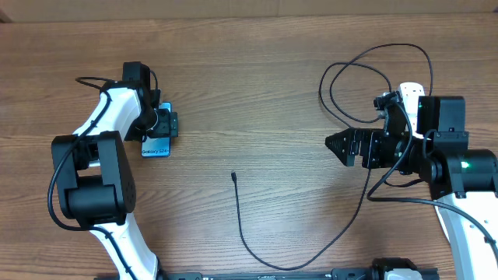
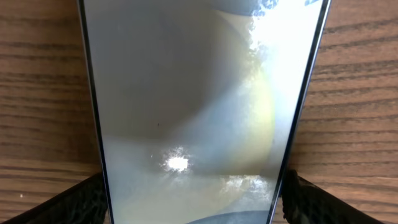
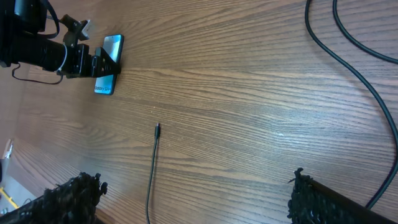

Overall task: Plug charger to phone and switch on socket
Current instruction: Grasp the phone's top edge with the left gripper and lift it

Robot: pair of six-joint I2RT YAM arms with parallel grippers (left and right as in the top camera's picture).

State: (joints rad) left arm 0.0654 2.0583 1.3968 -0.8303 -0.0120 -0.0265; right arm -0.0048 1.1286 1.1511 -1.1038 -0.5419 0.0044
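L pincer (image 2: pixel 194 198): I see it clamped across the phone (image 1: pixel 156 145), one finger (image 2: pixel 87 202) tight on each long edge. Phone lies flat on the desk (image 1: pixel 257 85), left side. R pincer (image 3: pixel 199 208) is spread wide, holding nothing, above bare wood. Charger (image 3: pixel 153 163) tip lies loose mid-desk btwn both pincers. Its cable loops back toward the power strip (image 1: pixel 411 92) at far right.
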